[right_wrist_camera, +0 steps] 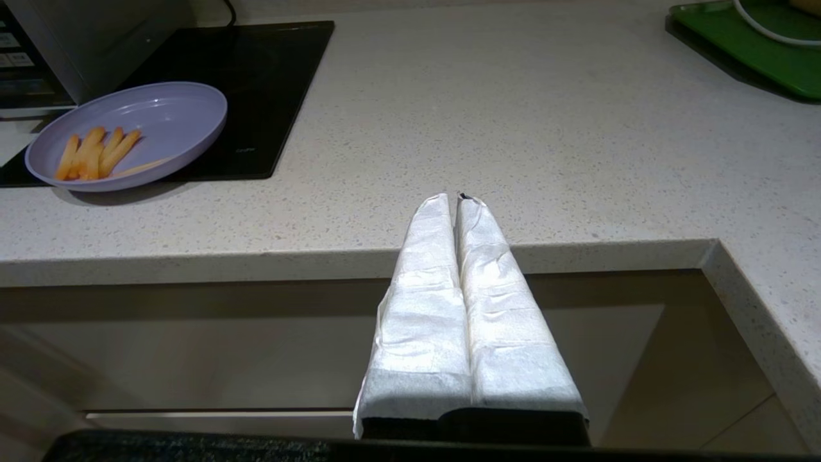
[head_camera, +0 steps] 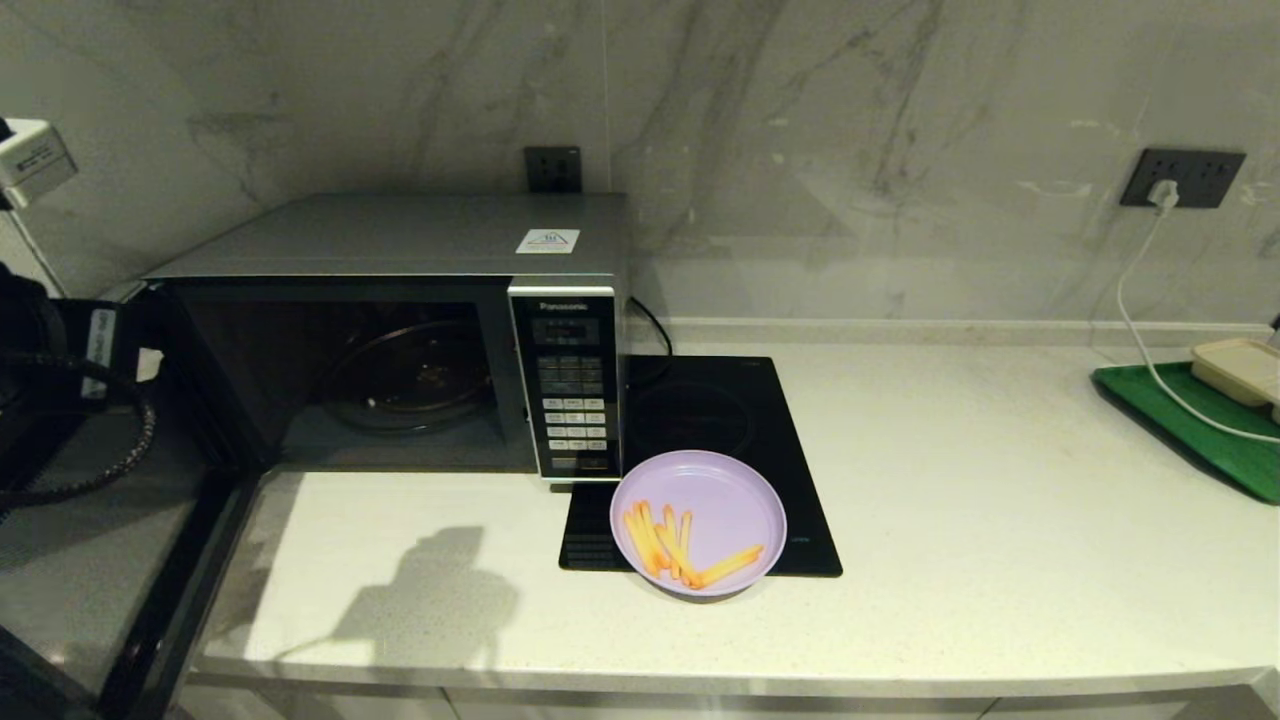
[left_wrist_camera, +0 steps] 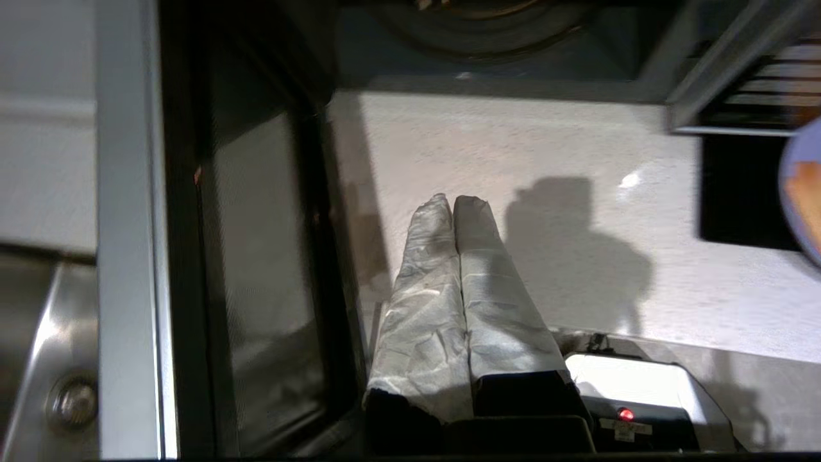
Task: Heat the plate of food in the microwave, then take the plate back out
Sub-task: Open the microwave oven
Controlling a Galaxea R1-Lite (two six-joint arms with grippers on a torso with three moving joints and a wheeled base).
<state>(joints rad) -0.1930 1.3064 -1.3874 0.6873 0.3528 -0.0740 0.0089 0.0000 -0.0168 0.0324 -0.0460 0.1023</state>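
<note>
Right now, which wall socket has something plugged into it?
The dark wall socket on the right, holding a white plug; the dark socket behind the silver microwave looks empty.

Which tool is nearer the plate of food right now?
Hard to call. The right tool hangs off the counter's front edge, the plate of food up-counter; the left tool is by the microwave's open door.

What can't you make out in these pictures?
- Microwave door: swung open at the head view's left edge, handle not visible; the left arm covers part of it.
- Keypad labels: too small to read in the head view.
- Plate: cut off by the left wrist view's edge.
- Beige box on the green tray: cut off by the edge in the head view.
- Right hand: outside the head view.
</note>
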